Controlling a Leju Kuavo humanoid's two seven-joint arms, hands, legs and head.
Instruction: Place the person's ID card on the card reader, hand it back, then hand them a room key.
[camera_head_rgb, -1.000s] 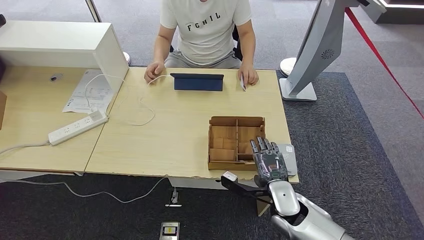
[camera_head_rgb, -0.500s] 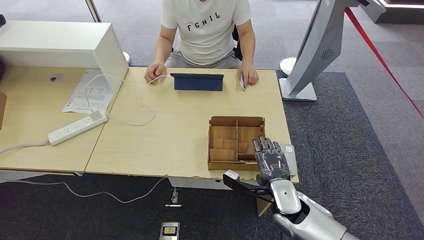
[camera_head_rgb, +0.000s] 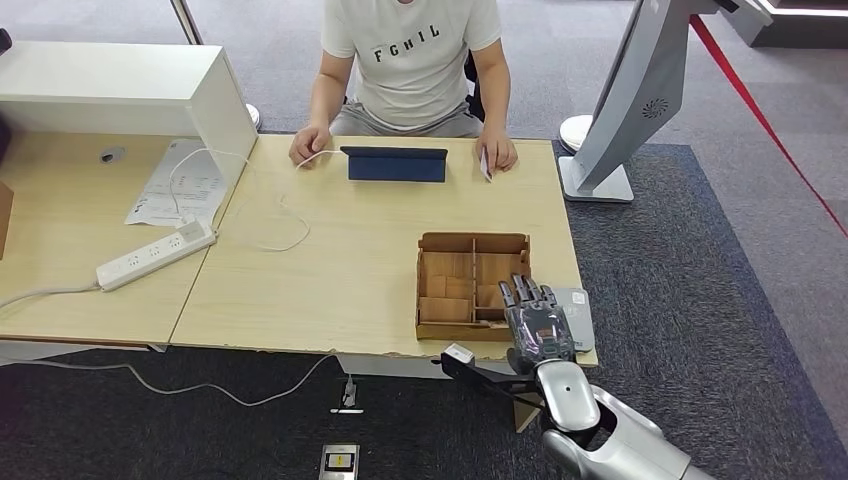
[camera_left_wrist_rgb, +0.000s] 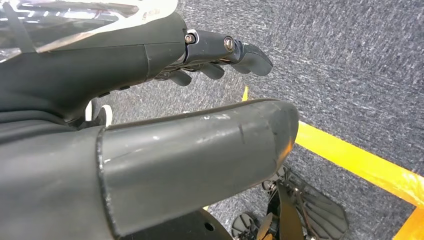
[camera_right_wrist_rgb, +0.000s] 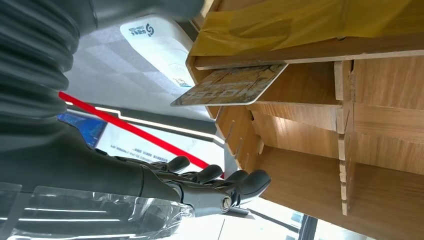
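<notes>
Since the earlier frame the right hand (camera_head_rgb: 540, 325) has edged slightly left, fingers spread and empty, lower right beside the wooden box (camera_head_rgb: 472, 285). The person's card (camera_head_rgb: 486, 165), upper centre, looks thin, stiff, slippery: pinch its edges.

You see a desk (camera_head_rgb: 350, 270) of pale matt wood grain, and on it a divided box (camera_head_rgb: 470, 285) of raw brown board. The carpet (camera_head_rgb: 720, 300) looks grey and rough. Your right robot hand (camera_head_rgb: 538, 325) is dark matt plastic on a glossy silver arm (camera_head_rgb: 610, 440).
</notes>
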